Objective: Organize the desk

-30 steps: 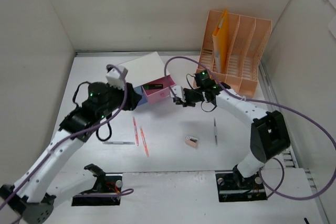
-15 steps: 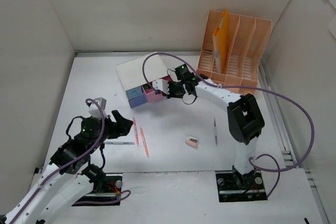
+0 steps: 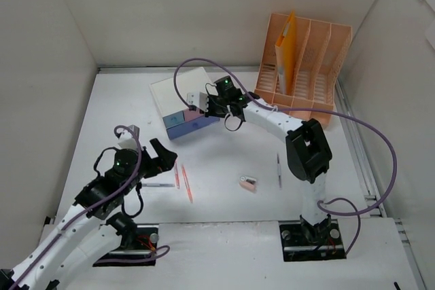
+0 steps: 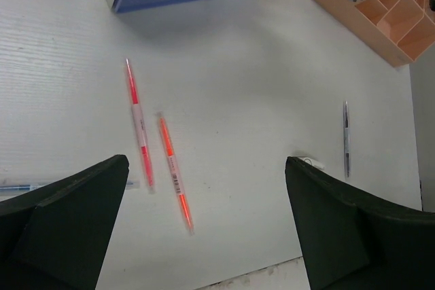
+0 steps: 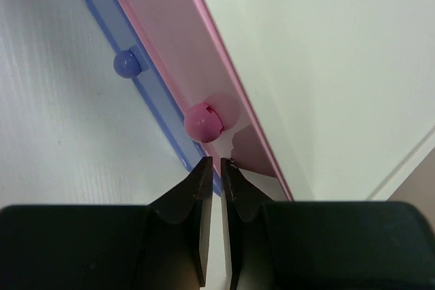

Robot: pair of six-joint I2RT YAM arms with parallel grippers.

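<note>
Matte white desk (image 3: 217, 162), flat, faintly ribbed | left gripper (image 4: 205, 164) spread wide, orange pen (image 4: 173, 173) just ahead | right gripper (image 5: 213, 166) pressed together, pink drawer knob (image 5: 202, 121) just past its tips

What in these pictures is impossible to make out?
Drawer contents: pink drawer and blue drawer are shut in every view.
Small peach object: too small from the top; left gripper nearly covers it in the left wrist view.
Blue pen: left wrist view, middle behind the same gripper.
</note>
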